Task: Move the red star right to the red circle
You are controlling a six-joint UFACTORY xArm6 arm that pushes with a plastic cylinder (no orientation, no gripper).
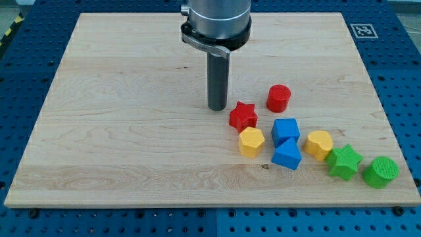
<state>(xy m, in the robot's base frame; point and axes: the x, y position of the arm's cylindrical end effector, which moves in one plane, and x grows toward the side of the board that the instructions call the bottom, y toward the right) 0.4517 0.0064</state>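
Note:
The red star [243,116] lies on the wooden board right of centre. The red circle [278,98] stands a short way to its upper right, with a small gap between them. My tip [218,107] rests on the board just left of and slightly above the red star, close to it but apart.
A yellow hexagon [251,141] sits just below the red star. A blue cube [285,131] and a blue triangle-like block [287,155] lie to its right. Further right are a yellow block [319,144], a green star [345,162] and a green circle [381,172] near the board's right edge [388,131].

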